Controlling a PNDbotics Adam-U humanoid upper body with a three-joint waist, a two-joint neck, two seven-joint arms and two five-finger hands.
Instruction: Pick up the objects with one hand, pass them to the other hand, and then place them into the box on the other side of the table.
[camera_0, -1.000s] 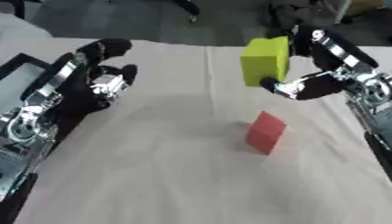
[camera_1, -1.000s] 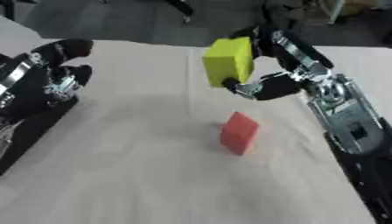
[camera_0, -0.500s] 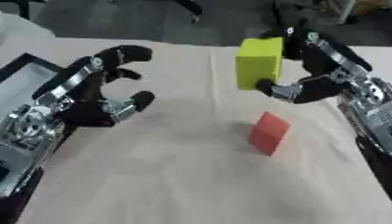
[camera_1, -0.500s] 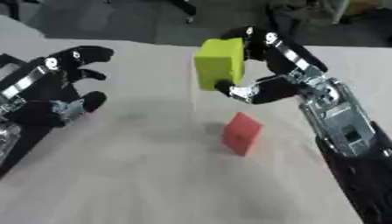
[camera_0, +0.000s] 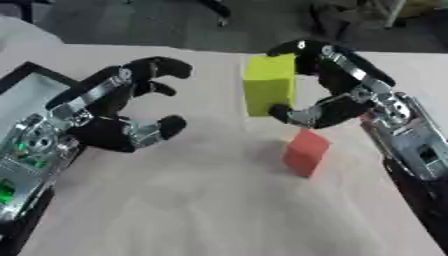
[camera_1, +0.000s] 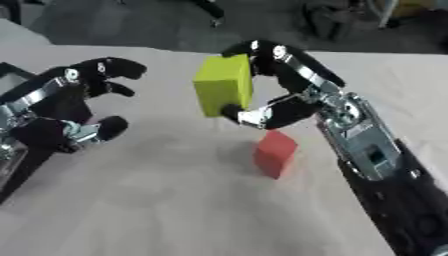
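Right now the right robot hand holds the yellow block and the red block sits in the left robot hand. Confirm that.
Not quite. The right robot hand does hold the yellow block, but the red block lies on the table; the left robot hand is open, holding nothing, as the left eye view shows.

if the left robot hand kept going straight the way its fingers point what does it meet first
Probably the yellow block, held up in the right robot hand. The left robot hand is open with its fingers aimed toward it across a bare gap. Depth is unclear. The red block lies lower, off that line.
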